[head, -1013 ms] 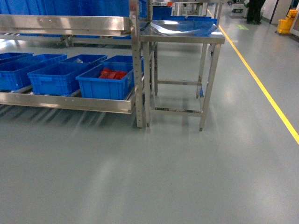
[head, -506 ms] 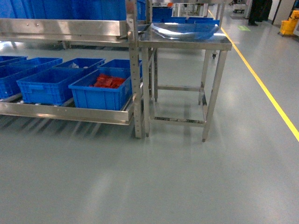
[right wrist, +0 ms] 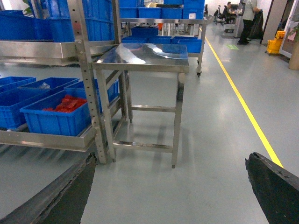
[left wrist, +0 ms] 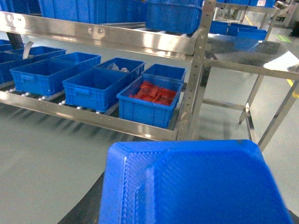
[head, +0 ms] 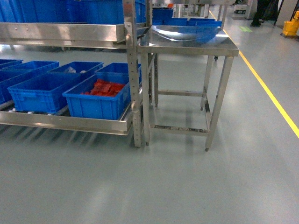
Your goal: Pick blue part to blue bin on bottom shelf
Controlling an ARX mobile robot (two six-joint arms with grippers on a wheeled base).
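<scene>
Grey floor; blue part (left wrist: 196, 186) at left pincer, grip unclear; blue bin (left wrist: 88, 86) far.

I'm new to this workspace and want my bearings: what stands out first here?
The row of blue bins on the bottom shelf at left, the nearest one holding red parts. Right of the rack stands a shiny steel table, and a yellow floor line runs along the far right.
</scene>
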